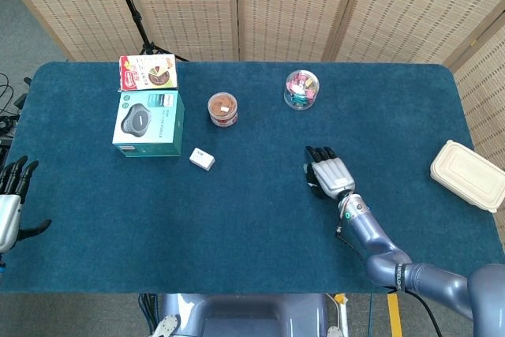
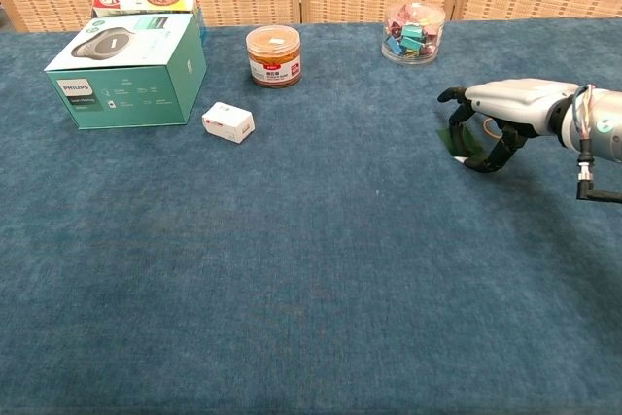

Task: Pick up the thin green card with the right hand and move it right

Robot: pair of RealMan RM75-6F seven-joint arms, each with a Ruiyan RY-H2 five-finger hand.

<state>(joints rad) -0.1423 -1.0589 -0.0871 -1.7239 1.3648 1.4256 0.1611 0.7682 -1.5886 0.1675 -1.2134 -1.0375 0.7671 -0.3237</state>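
The thin green card (image 2: 461,139) shows best in the chest view, as a dark green sliver under my right hand (image 2: 505,104). Its near edge looks tipped up off the blue cloth. The right hand's fingers (image 2: 483,157) curl down around it and pinch it against the thumb. From the head view the right hand (image 1: 328,174) lies palm down at centre right of the table and hides most of the card. My left hand (image 1: 9,204) hangs at the table's left edge with fingers apart, holding nothing.
A teal box (image 1: 147,122) with a snack packet (image 1: 147,73) behind it stands at the far left. Near them are a small white box (image 1: 202,159), a brown-lidded jar (image 1: 222,109) and a tub of clips (image 1: 301,89). A beige food container (image 1: 467,174) lies at the right edge.
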